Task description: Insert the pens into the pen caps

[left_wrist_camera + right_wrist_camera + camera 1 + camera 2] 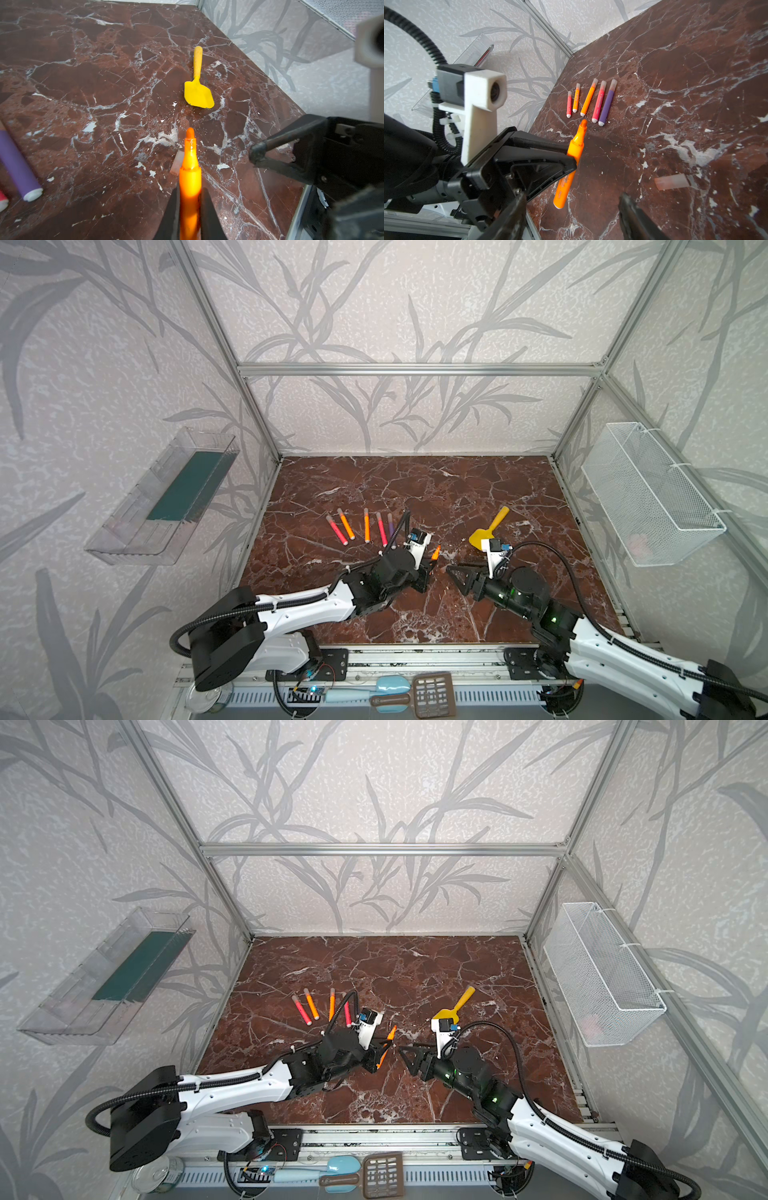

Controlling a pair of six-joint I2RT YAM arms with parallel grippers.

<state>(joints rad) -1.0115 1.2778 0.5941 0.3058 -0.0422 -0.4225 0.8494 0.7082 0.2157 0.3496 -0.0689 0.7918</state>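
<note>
Orange pen [190,182], uncapped, is clamped in the left gripper [572,156], nib raised over the worktop [415,489]. Five capped pens [591,99] lie in a row farther left. The step in hand appears to be capping the last pen. The loose cap [671,181] lies flat near the nib. The right gripper [454,570], jaws apart and empty, hovers close and must next lift the cap and align it. Bare marble surrounds both, with the yellow spatula [198,93] well clear.

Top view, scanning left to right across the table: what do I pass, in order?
In a top view: red-pink pen, orange pen, second orange pen, second red-pink pen, purple pen, uncapped orange pen clamped in the left gripper, open right gripper, yellow spatula.
</note>
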